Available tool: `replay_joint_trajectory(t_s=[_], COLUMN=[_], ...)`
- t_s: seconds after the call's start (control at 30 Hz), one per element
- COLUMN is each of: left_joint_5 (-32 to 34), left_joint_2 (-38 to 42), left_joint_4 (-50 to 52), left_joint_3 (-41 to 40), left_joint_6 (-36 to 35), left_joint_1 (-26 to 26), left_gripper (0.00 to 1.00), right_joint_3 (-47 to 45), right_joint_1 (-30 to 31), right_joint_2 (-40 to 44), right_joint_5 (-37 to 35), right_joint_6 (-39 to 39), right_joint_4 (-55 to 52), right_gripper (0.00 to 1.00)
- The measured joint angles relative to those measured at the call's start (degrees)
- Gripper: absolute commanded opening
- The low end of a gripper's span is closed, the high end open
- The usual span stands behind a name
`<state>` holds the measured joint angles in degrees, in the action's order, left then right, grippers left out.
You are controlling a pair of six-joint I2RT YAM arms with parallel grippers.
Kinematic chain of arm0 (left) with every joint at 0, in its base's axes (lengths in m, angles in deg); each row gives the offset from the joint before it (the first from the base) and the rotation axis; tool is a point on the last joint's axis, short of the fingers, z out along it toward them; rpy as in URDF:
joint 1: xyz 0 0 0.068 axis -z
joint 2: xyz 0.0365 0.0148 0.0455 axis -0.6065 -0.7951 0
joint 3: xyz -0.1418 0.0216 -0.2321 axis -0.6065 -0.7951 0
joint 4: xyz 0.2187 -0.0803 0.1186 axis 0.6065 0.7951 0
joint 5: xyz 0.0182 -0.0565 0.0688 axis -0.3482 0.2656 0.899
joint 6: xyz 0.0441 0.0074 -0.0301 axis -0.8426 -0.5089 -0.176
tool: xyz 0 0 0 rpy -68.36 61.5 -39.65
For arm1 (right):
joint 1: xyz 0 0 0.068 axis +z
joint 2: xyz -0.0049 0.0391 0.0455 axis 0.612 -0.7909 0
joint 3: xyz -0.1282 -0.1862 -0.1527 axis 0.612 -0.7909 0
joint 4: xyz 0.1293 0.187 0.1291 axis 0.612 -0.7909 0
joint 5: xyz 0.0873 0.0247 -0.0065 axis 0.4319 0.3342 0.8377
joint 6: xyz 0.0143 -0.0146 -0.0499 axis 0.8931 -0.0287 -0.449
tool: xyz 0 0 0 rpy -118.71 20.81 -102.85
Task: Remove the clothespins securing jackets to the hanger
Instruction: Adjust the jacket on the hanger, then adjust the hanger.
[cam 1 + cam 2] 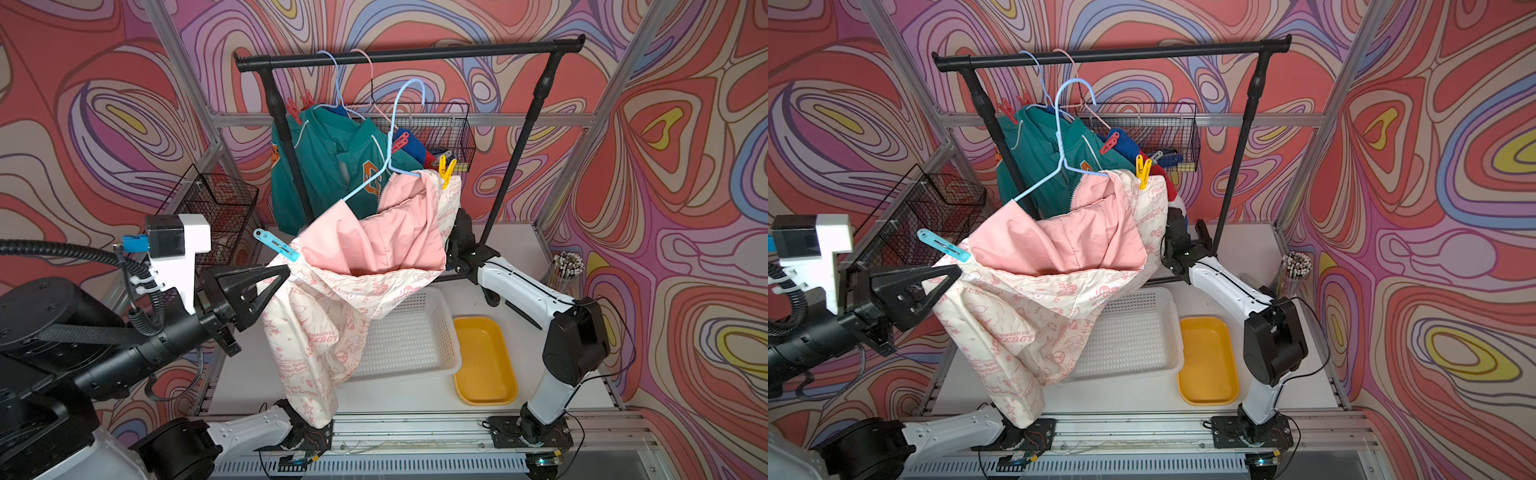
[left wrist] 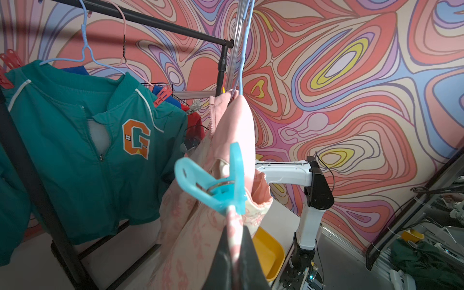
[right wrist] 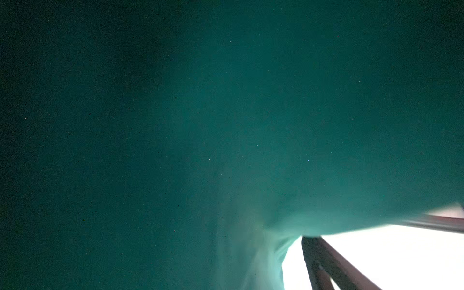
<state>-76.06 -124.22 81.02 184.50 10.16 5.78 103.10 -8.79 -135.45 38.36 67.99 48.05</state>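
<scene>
1. L arm [image 1: 124, 353] reaches in level from the left side; L gripper [image 1: 282, 274] pinched tight on the pink jacket [image 1: 374, 241] edge.
2. Teal clothespin [image 1: 276, 246] is clipped on the same edge, just beside the fingertips.
3. R arm [image 1: 511, 276] is bent up behind the jacket; R gripper is hidden, jaws wide.

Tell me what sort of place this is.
Probably a robot lab test cell: swirl-printed backdrop on aluminium framing, a small garment rack on a white table, two robot arms mounted at its front.

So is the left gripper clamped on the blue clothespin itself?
No, the left gripper pinches fabric of the pink jacket right beside the blue clothespin.
</scene>
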Motion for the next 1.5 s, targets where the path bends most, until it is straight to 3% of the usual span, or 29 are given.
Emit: replay_joint_trajectory(t_s=[0.33, 0.53, 0.83, 1.23, 1.5], left_joint_5=[3.08, 5.46, 7.87, 10.6, 11.17], left_joint_2=[4.0, 4.04, 2.99, -1.99, 1.73], left_joint_4=[-7.82, -11.43, -14.45, -20.85, -25.66], left_joint_3=[-15.89, -20.04, -20.33, -23.89, -30.1], left_joint_6=[-0.79, -2.32, -4.2, -6.36, -6.78], left_joint_1=[0.02, -0.07, -0.11, -0.37, -0.42], left_gripper=[0.0, 0.0, 0.0, 0.0, 0.0], right_joint_3=[-11.32, -14.69, -14.69, -11.13, -9.44], right_joint_1=[2.84, 4.68, 9.84, 11.54, 13.64], right_joint_2=[13.77, 19.23, 15.74, 7.76, 6.4], right_joint_5=[-0.87, -1.99, -3.17, -6.64, -10.58], right_joint_6=[2.19, 3.67, 6.19, 10.54, 12.07], right_joint_4=[-3.32, -6.47, -6.6, -8.02, -7.34], right_gripper=[0.98, 0.98, 0.98, 0.97, 0.98])
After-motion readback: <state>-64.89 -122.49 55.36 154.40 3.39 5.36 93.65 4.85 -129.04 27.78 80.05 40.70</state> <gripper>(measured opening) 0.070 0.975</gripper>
